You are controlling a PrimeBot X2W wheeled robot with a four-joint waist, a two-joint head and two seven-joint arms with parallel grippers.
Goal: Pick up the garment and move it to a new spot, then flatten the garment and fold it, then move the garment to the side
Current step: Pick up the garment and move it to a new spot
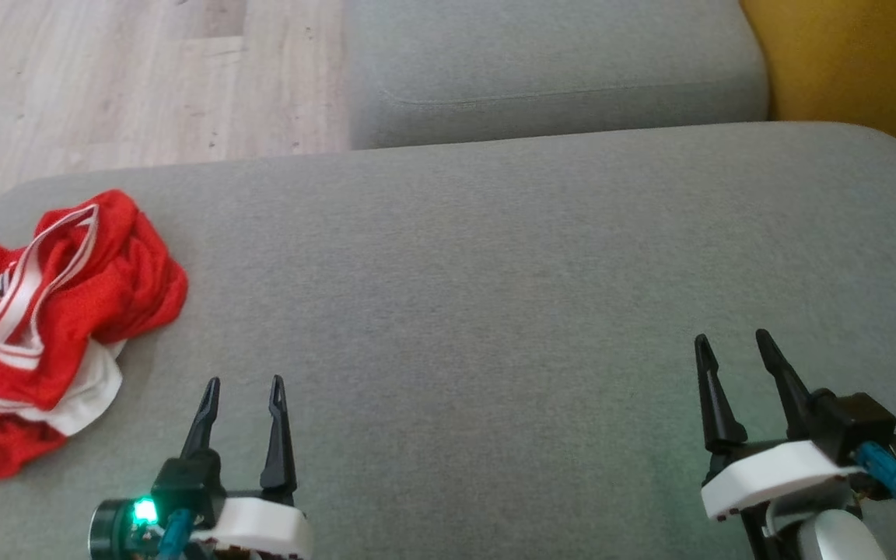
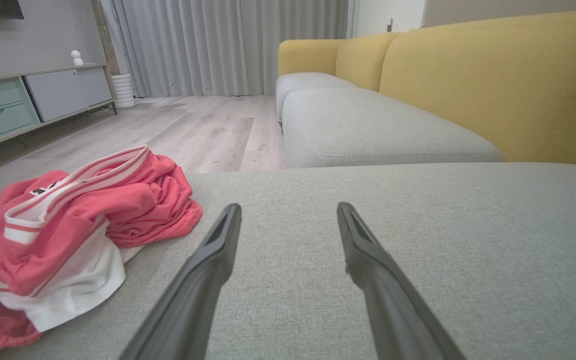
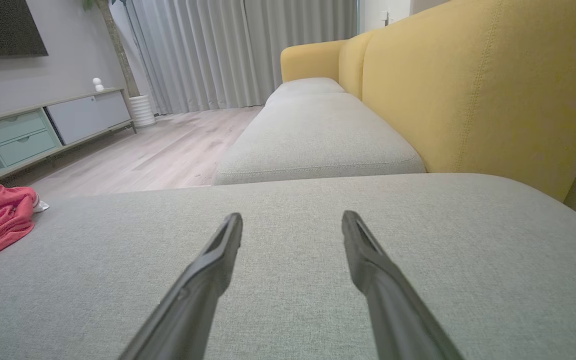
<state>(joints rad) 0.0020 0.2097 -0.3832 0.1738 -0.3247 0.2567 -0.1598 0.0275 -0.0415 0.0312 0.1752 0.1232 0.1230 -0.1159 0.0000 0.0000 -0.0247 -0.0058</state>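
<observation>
Head view puts the crumpled garment (image 1: 59, 327) at the left edge of the cushion (image 1: 495, 295), its longer run near-to-far, just left of the left end effector (image 1: 245, 381), the nearer one. The right end effector (image 1: 732, 336) hangs well apart. Both stand wide open, empty, above bare cushion.

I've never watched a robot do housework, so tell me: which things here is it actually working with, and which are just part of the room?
Part of the job: the crumpled red-and-white garment, the grey seat cushion under it, the left hand and right hand, both open.
Just lying about: yellow sofa back, wooden floor, curtains, low cabinet.
</observation>
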